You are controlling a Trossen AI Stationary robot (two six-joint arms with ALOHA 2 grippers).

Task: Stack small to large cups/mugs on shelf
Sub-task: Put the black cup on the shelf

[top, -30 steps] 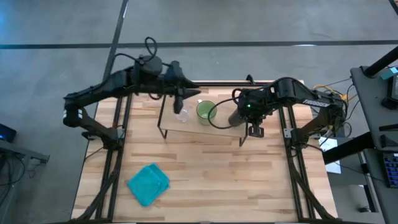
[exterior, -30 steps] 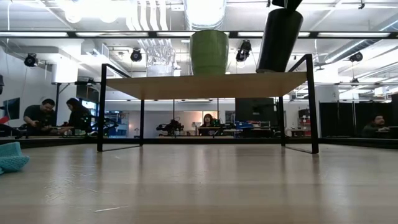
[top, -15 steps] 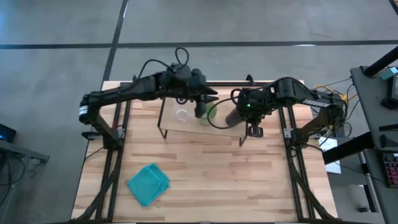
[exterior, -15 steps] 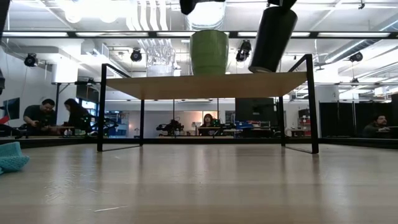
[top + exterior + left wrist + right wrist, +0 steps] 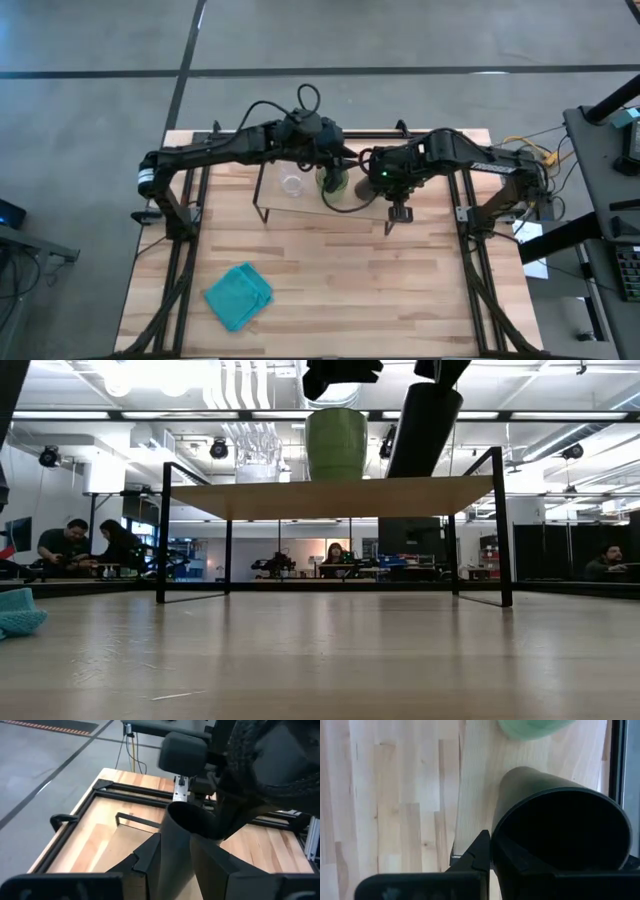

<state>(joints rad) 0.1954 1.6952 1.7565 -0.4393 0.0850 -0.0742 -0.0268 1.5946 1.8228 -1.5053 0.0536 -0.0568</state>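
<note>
The right gripper (image 5: 372, 183) clamps its fingers on the black cup (image 5: 418, 430), tilted above the shelf (image 5: 330, 497) beside the green mug (image 5: 337, 444). The left gripper (image 5: 335, 168) hovers over the mug; finger state unclear. The glass cup (image 5: 292, 185) stands leftmost, apparently for size order.

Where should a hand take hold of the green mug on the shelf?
Probably at the rim, from straight above. The green mug stands upright, mouth open, on the shelf. The tilted black cup in the right hand crowds one side, and the left hand already hovers overhead.
</note>
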